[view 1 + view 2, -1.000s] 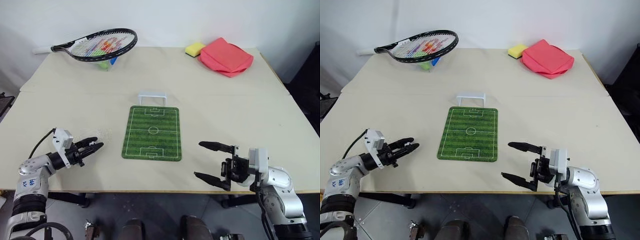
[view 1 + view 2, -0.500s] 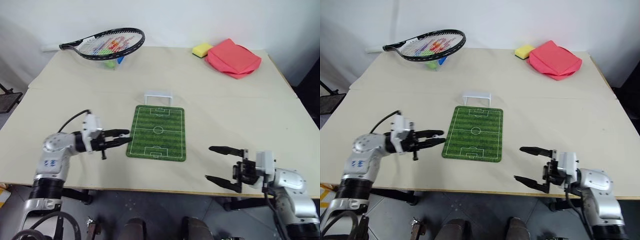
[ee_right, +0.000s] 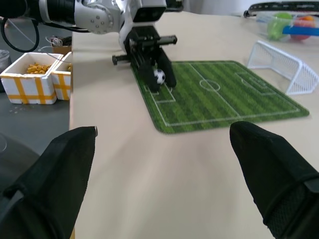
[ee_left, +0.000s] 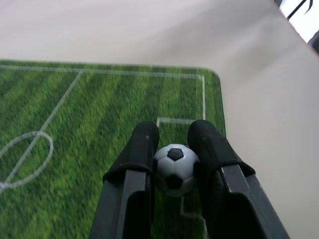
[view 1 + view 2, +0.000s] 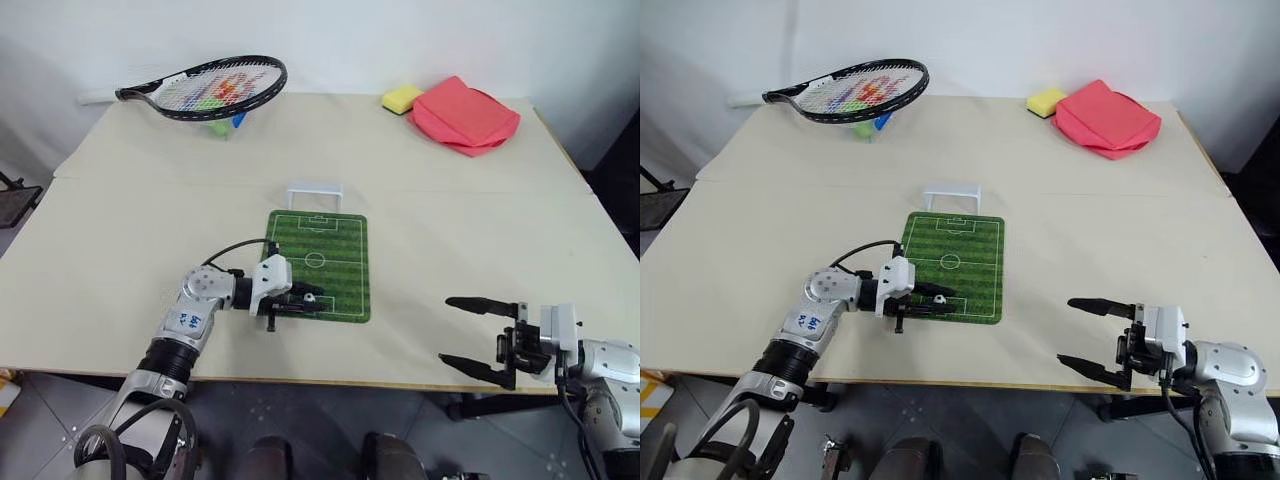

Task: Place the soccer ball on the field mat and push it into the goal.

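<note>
1. The left gripper [image 5: 312, 300] reaches in from the mat's left edge, its two black fingers [image 4: 139, 149] pinched narrowly on the soccer ball [image 4: 174, 168], which sits between the pads.
2. The ball hangs low over the near end of the field mat [image 5: 340, 250], at the near penalty box; whether it already touches the grass I cannot tell.
3. The step in hand, as I judge it, is the placing: the ball has reached the mat but is not yet let go.
4. The goal [image 5: 315, 193] stands just beyond the mat's far end, well apart from the ball, its mouth facing down the pitch.
5. The next move calls for a gentle release so that the ball does not roll off, then a move of the gripper back to the left, off the mat.
6. The right gripper [image 5: 478, 335] hovers near the table's front edge, to the right of the mat, its fingers spread wide and holding nothing.
</note>
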You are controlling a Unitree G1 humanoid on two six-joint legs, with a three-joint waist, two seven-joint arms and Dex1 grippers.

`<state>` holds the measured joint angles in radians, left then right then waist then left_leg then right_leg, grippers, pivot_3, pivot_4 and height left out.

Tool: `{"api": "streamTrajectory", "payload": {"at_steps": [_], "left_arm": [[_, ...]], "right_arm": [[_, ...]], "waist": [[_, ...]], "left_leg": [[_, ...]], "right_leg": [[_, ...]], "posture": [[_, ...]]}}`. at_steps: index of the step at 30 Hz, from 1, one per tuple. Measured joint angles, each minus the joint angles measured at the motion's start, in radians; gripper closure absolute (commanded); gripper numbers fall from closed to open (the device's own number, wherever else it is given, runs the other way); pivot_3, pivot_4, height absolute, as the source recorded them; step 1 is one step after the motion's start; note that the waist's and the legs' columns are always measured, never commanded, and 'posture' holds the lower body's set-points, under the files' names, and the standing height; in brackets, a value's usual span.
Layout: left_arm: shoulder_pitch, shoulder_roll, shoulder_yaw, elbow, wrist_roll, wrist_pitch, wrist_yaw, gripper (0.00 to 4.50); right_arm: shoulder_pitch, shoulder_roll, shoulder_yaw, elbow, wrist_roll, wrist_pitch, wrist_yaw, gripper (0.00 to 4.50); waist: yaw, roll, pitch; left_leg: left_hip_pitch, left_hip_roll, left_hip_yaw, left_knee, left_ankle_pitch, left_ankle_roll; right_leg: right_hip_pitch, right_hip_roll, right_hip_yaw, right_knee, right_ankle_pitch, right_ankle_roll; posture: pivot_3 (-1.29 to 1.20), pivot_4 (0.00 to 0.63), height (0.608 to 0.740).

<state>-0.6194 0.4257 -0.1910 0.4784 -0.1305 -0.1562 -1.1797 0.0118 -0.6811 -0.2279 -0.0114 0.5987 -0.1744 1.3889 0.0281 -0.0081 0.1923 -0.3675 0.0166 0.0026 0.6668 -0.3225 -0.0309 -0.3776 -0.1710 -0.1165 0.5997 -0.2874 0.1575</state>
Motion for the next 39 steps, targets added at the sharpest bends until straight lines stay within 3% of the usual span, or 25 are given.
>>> {"api": "streamTrajectory", "payload": {"at_steps": [5, 6, 13, 26, 31, 35, 39], "left_arm": [[-0.008, 0.002, 0.001, 0.020, 0.000, -0.009, -0.017, 3.64], [-0.010, 0.002, 0.002, 0.026, -0.001, -0.009, -0.019, 2.92], [-0.032, -0.018, 0.014, 0.050, -0.002, -0.037, -0.023, 0.79], [-0.032, -0.018, 0.068, -0.012, -0.108, 0.005, -0.070, 0.79], [0.036, 0.103, 0.177, -0.149, -0.229, 0.089, -0.131, 0.79], [0.164, 0.234, 0.239, -0.171, -0.279, 0.105, -0.238, 1.97], [0.255, 0.248, 0.252, -0.175, -0.284, 0.111, -0.262, 3.30]], "right_arm": [[0.044, 0.005, -0.001, -0.034, 0.000, 0.007, -0.039, 0.00], [0.045, 0.006, -0.001, -0.037, -0.001, 0.008, -0.046, 0.00], [0.044, 0.017, 0.002, -0.066, -0.005, 0.022, -0.094, 0.00], [0.027, 0.031, 0.029, -0.069, -0.015, 0.029, -0.118, 0.00], [-0.004, 0.055, 0.028, -0.070, -0.005, 0.039, -0.134, 0.00], [-0.017, 0.058, 0.022, -0.074, 0.007, 0.041, -0.133, 0.00], [-0.024, 0.058, 0.023, -0.076, 0.004, 0.033, -0.122, 0.00]], "waist": [[-0.001, 0.000, 0.000], [-0.001, 0.000, 0.000], [-0.001, 0.000, 0.000], [-0.003, 0.000, 0.000], [-0.015, 0.000, 0.000], [-0.023, 0.001, 0.001], [-0.001, 0.001, 0.001]], "left_leg": [[0.000, 0.000, 0.000, 0.000, 0.000, 0.000], [0.000, 0.000, 0.000, 0.000, 0.000, 0.000], [0.000, 0.000, 0.000, 0.000, 0.000, 0.000], [0.000, 0.000, 0.000, 0.000, 0.000, 0.000], [0.001, 0.001, 0.000, -0.001, 0.000, 0.000], [0.001, 0.001, 0.000, -0.001, 0.000, 0.000], [0.000, 0.001, 0.000, 0.000, -0.001, 0.001]], "right_leg": [[0.000, 0.000, 0.000, -0.001, 0.000, 0.000], [0.000, 0.000, 0.000, -0.001, 0.000, 0.000], [0.000, 0.000, 0.000, -0.001, 0.001, 0.000], [0.000, 0.000, 0.000, -0.001, 0.001, 0.000], [0.000, 0.000, 0.000, -0.001, 0.001, 0.000], [0.000, 0.000, 0.001, -0.001, 0.001, 0.000], [0.000, 0.000, 0.001, -0.002, 0.001, 0.000]], "posture": [[0.00, 0.150, 0.740], [0.00, 0.150, 0.740], [0.00, 0.150, 0.740], [0.00, 0.150, 0.740], [0.00, 0.150, 0.740], [0.00, 0.150, 0.740], [0.00, 0.150, 0.740]]}}
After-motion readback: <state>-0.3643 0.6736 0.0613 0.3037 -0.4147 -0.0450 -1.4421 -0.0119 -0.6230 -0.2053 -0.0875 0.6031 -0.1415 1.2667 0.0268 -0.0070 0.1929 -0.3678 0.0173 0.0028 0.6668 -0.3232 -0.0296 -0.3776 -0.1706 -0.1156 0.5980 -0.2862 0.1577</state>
